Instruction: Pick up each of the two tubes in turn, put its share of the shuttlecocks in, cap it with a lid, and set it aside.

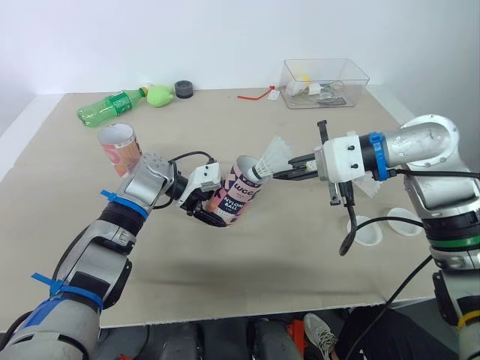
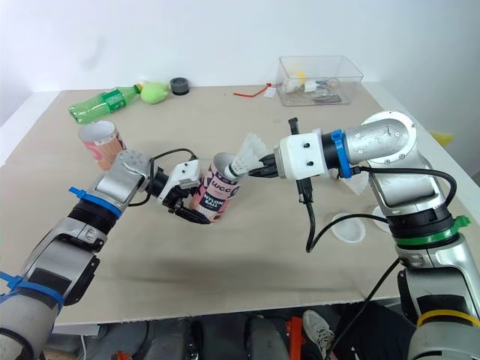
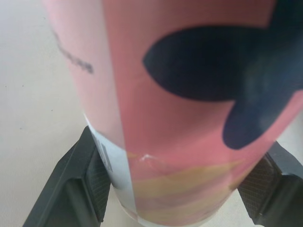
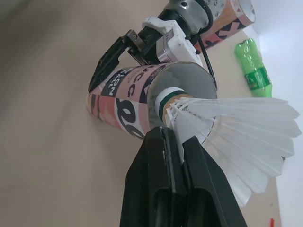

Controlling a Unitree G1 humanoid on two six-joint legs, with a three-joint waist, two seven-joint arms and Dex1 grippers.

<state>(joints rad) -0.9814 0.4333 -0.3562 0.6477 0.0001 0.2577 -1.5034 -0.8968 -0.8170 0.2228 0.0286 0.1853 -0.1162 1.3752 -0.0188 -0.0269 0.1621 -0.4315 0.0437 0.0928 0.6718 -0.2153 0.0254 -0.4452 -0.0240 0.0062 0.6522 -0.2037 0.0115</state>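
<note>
Silver-grey left arm (image 1: 90,255) is wearing blue cable ties (image 1: 112,199). Right arm (image 1: 424,146) is showing a blue band (image 1: 376,155) beside its white wrist block (image 1: 341,159); black cables (image 1: 353,217) and black-fingered right gripper (image 1: 277,175) are leaving that block.

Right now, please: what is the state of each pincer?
Left pincer: closed, holding the tube.
Right pincer: closed, holding a shuttlecock at the tube's mouth.
</note>
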